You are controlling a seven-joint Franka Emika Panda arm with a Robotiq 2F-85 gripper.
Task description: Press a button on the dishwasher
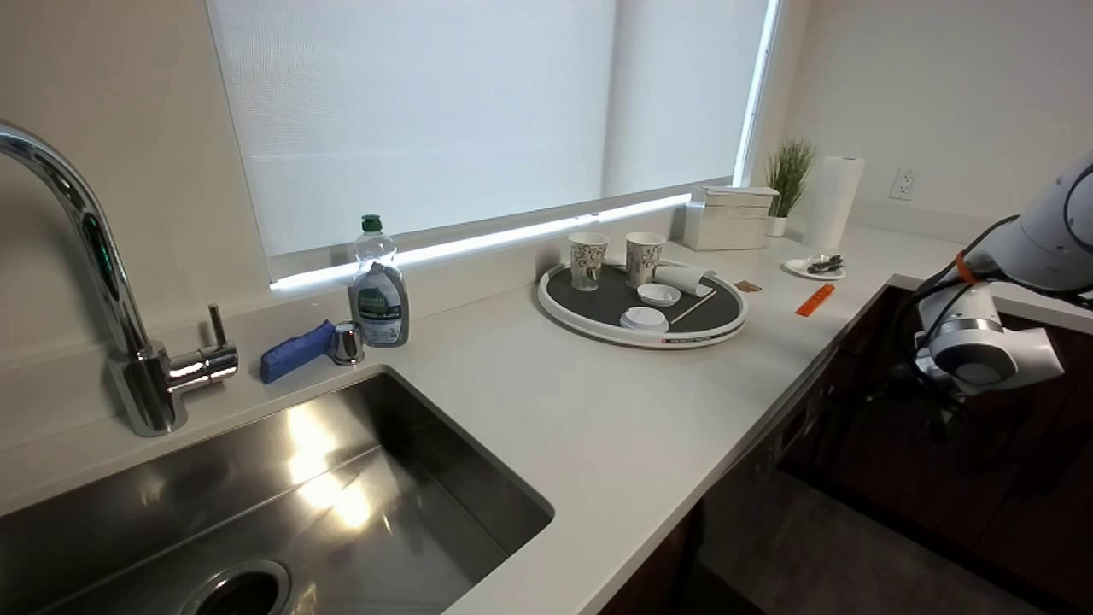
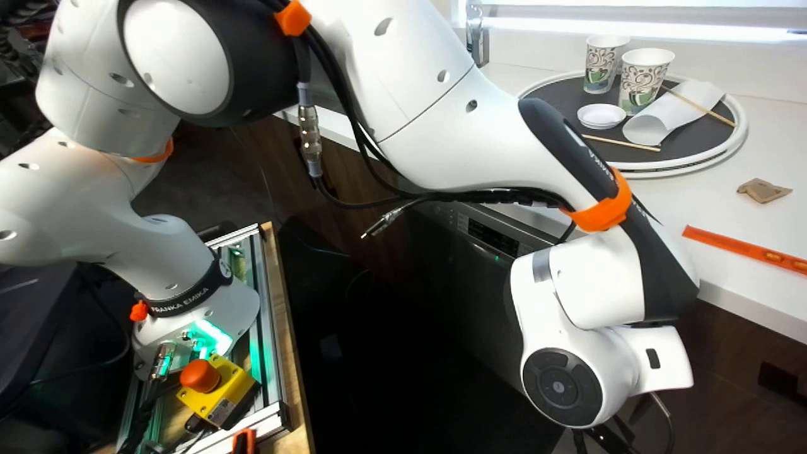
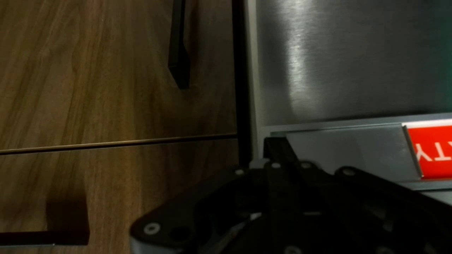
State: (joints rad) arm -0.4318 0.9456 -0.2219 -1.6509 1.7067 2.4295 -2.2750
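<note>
Sink: in an exterior view, the steel sink basin is set into the white table, a chrome faucet at its back edge.
Soap: a green-capped dish soap bottle stands near the basin's corner, a blue item near it.
Tray: round, white-rimmed tray, bearing two patterned paper cups, white lids and a curled paper sheet.
Far end: white box, potted grass, paper towel roll, orange spirit level.
Dishwasher: in an exterior view, a dark, flat front under the table edge; its control strip runs along the top with a small green light.
Arm: reaches across above the dishwasher, wrist bent down before the front, partly covering it.
Fingers: in the wrist view, narrow, tips pressed together, over the edge of the dishwasher's steel front; whether they touch it, I cannot tell.
Label: red sign, lettering upside down, right of the fingers.
Cabinet: brown wooden fronts on the left, with black handles.
</note>
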